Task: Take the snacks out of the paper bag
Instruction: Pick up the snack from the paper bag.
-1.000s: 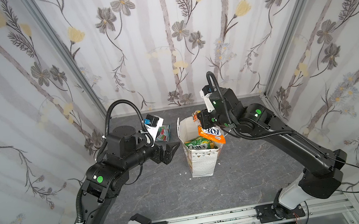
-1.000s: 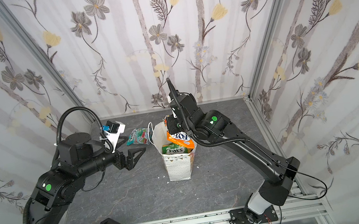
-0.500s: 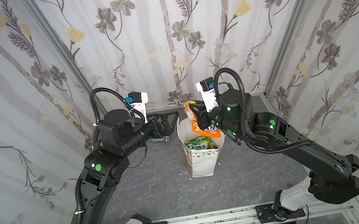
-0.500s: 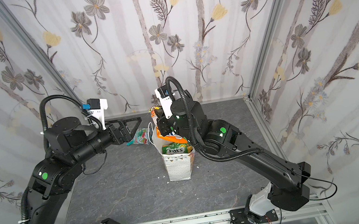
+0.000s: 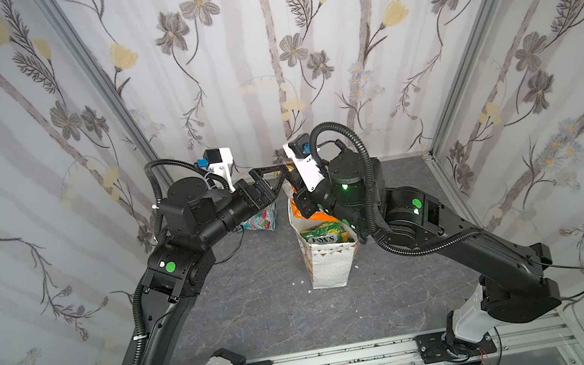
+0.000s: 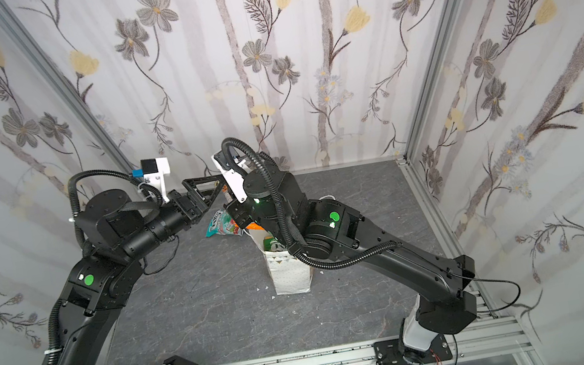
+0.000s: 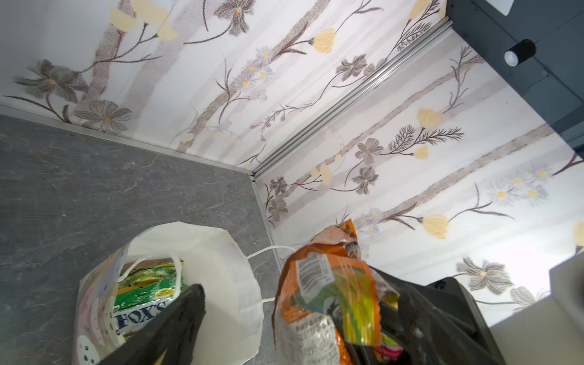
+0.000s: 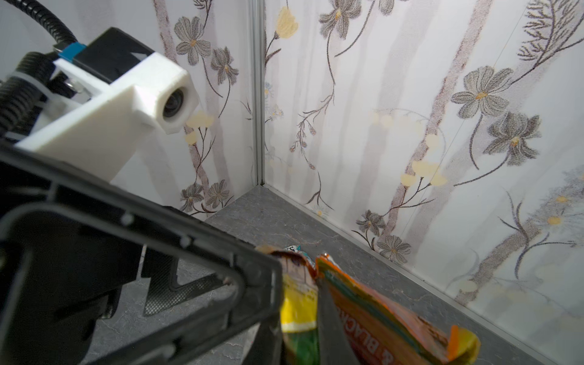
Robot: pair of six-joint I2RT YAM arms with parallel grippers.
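An orange packet held over the paper bag — grey marbled tabletop, floral-papered walls.
The right gripper clamps the packet just above the upright bag; the left gripper has its fingers wide apart at the packet's top end. A green FOX'S packet sits in the bag — a teal-pink bag lies on the tabletop near the back wall.

"FOX'S": green-yellow packet inside paper bag. Partial "BLAC": orange packet. Barcode digits unreadable.
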